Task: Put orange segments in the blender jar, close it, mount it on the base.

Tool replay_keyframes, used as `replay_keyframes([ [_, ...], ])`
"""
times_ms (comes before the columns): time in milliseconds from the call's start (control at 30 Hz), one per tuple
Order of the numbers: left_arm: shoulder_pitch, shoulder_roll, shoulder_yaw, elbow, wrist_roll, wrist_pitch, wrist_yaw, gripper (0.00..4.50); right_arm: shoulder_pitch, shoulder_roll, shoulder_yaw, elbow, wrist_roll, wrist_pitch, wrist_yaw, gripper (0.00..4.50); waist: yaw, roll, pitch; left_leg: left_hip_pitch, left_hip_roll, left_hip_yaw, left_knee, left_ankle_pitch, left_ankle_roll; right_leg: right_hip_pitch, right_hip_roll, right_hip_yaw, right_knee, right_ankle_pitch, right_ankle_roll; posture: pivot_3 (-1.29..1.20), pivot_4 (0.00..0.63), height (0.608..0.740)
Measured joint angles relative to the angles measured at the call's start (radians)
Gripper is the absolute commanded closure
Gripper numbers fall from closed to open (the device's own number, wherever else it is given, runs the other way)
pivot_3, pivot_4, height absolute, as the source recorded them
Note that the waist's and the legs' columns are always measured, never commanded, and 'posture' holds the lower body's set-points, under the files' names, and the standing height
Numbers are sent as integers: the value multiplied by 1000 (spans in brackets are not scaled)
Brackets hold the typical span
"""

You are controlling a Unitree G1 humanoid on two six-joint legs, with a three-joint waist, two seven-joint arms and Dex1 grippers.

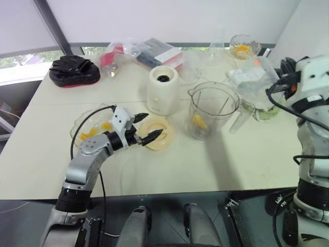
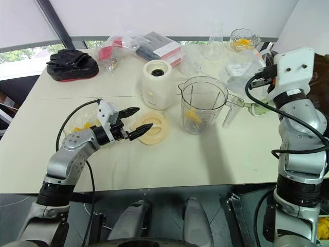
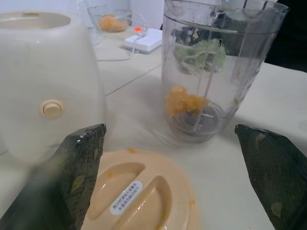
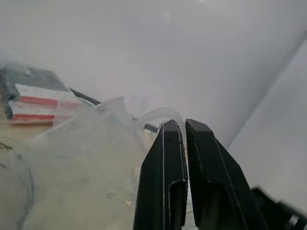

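The clear blender jar (image 1: 212,109) stands upright near the table's middle, uncovered, with orange segments (image 3: 184,101) at its bottom by the blades. Just left of it stands the cream-white base (image 1: 162,90), its dark socket bare. A cream round lid (image 1: 158,137) lies flat in front of the base. My left gripper (image 1: 153,124) hovers open just above the lid, one finger on each side and nothing between them. More orange segments (image 1: 92,131) lie in a shallow glass bowl behind the left arm. My right gripper (image 4: 184,128) is raised at the far right, shut on a piece of clear plastic.
A black bundle on a red tray (image 1: 74,71) sits at the back left. Plastic bags and packets (image 1: 149,52) crowd the back. A glass flask (image 1: 218,49) and a glass bowl with orange pieces (image 1: 243,47) stand at the back right, near clear plastic ware (image 1: 254,77).
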State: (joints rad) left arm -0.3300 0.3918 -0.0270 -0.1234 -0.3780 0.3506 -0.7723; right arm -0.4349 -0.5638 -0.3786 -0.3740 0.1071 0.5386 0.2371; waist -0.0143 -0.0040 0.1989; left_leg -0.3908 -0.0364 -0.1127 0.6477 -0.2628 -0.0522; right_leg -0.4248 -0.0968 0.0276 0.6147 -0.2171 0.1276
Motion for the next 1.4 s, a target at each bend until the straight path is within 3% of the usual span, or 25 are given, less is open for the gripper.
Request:
replay_keyframes([
  [400, -36, -1, -35, 35, 5, -11, -28, 0, -104, 226, -258, -61, 310, 242, -218, 4337, 0, 0, 0, 0, 0, 0, 0, 0, 0, 0, 0, 0, 1, 0, 0, 0, 150, 740],
  [667, -50, 2, -37, 44, 5, -11, -38, 0, -110, 302, -430, 10, 438, 176, -335, 4337, -1, 1, 0, 0, 0, 0, 0, 0, 0, 0, 0, 0, 2, 0, 0, 0, 150, 740],
  [1033, -68, 15, -37, 43, 5, -8, -54, 0, 31, 334, -413, 222, 435, -98, -317, 4337, -7, 2, -1, 2, 0, 0, 0, 0, 0, 0, 0, 0, 5, 0, 0, 0, 150, 740],
  [1400, -66, 39, -36, 38, 4, 9, -54, 0, 76, 350, -354, 396, 433, -282, -282, 4337, -6, 3, -1, 2, 0, 0, 0, 0, 0, 0, 0, 0, 5, 0, 0, 0, 150, 740],
])
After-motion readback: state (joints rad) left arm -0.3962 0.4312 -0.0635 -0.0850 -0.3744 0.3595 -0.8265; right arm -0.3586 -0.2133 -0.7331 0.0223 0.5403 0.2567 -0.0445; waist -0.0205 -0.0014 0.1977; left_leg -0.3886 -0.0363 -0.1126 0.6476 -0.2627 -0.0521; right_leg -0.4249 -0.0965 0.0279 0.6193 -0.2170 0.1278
